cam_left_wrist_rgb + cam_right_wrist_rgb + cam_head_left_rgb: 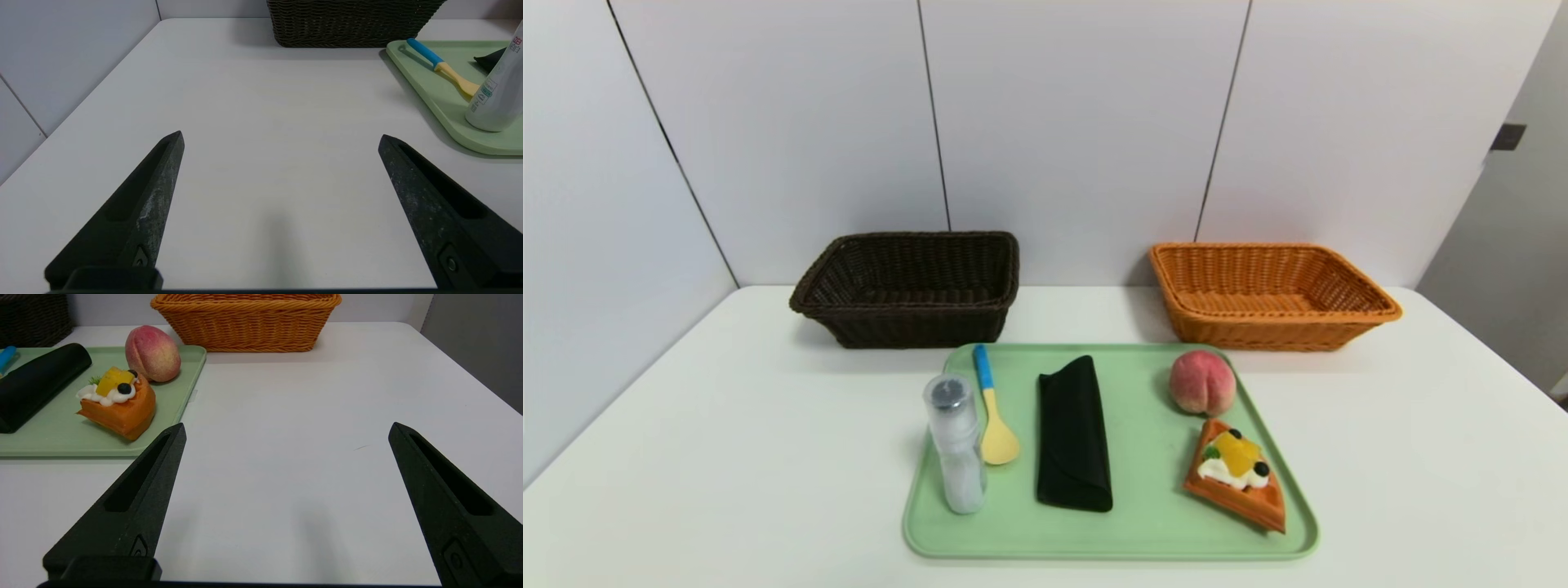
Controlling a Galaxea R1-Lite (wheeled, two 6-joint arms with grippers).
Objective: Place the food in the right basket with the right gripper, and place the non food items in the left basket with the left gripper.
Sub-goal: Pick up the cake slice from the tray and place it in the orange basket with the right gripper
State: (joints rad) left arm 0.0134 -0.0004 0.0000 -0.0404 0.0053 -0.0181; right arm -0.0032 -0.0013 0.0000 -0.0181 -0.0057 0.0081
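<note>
From the head view, a white table [727,457] is seen with two woven baskets along its far edge: one dark brown basket [907,287] toward the far left and one orange basket [1270,296] toward the far right, both empty. One green tray [1111,539] is set just in front of them, in the middle of the table. Five items are counted on it: one clear bottle [956,453] upright by the tray's left edge, one spoon [992,408] with a blue handle just beside it, one black pouch [1072,433] laid along the middle, one peach [1202,382] at the far right corner, and one waffle slice [1237,475] with cream and fruit along the right edge. That makes two foods and three non-food items; nothing is sorted yet, and neither arm is seen here. In the left wrist view, the left gripper [281,139] is shown spread wide and empty over bare table, well short of the tray's left edge, with the bottle, spoon and dark basket ahead. In the right wrist view, the right gripper [287,428] is likewise spread wide and empty, off the tray's right edge, with the waffle, peach and orange basket ahead. As risks, the tall bottle could be tipped by a sideways approach, the round peach could roll from a loose pinch, and the flat spoon could be missed against the tray.
</note>
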